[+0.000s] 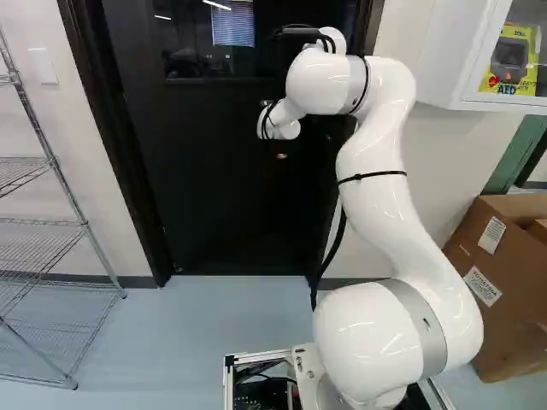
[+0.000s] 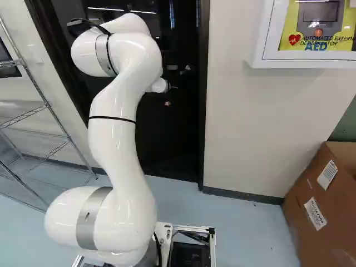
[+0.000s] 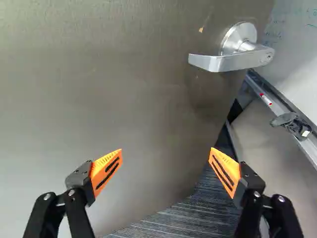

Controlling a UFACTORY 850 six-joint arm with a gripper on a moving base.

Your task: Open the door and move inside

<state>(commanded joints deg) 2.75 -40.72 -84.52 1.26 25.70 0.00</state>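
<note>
Wrist view: the end effector (image 3: pixel 166 154) stood wide and empty, clear of the lever handle (image 3: pixel 230 60), perhaps because the door (image 3: pixel 99 89), seemingly ajar, needed only pushing

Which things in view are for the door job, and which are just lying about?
Job:
- dark flat door
- silver metal lever handle
- black two-finger gripper with orange pads, open

Just about:
- silver wire shelving rack
- brown cardboard box
- white wall-mounted cabinet
</note>
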